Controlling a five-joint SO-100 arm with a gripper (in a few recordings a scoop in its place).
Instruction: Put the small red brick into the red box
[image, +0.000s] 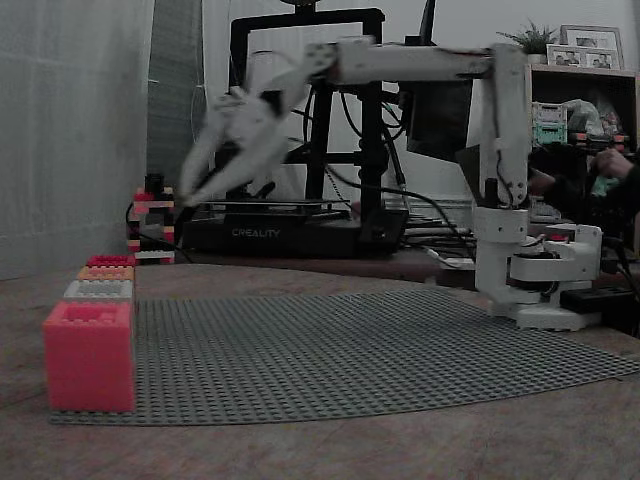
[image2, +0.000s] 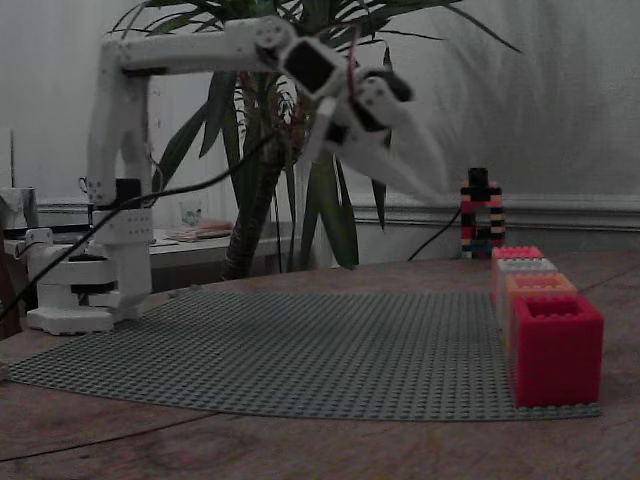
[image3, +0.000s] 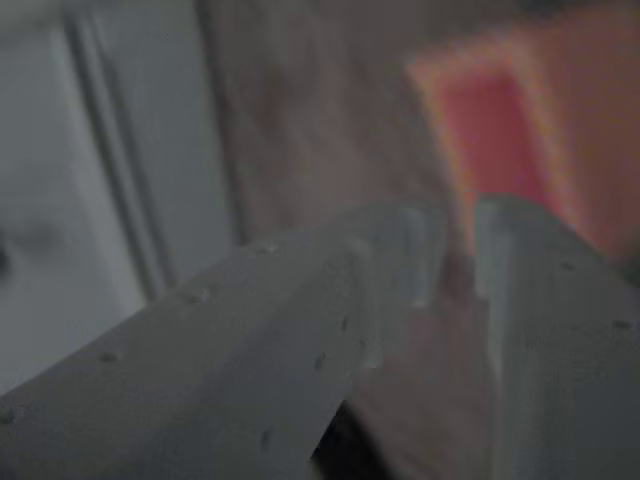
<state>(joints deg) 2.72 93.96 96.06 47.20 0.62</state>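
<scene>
Right now my claw (image: 195, 190) hangs high in the upper left of a fixed view, well above the grey baseplate (image: 350, 345), and it is smeared by motion blur. In the other fixed view the claw (image2: 425, 185) sits upper middle, its fingers pointing down toward the right. In the wrist view my fingertips (image3: 430, 250) stand very close together with only a thin gap between them, and something faintly reddish shows in that gap, too blurred for me to name. I am not gripping anything, and I cannot make out the brick anywhere for certain.

The boxes stand in a row along the baseplate's edge. In a fixed view the red box (image2: 556, 345) is the nearest one, lower right, with an orange box (image2: 538, 285) just behind it. From the opposite side a paler pinkish box (image: 89, 352) is nearest, lower left, and the red box (image: 110, 261) lies at the far end of the row. A multicoloured tower (image2: 481, 213) stands on the surface (image2: 300, 440) beyond the row
</scene>
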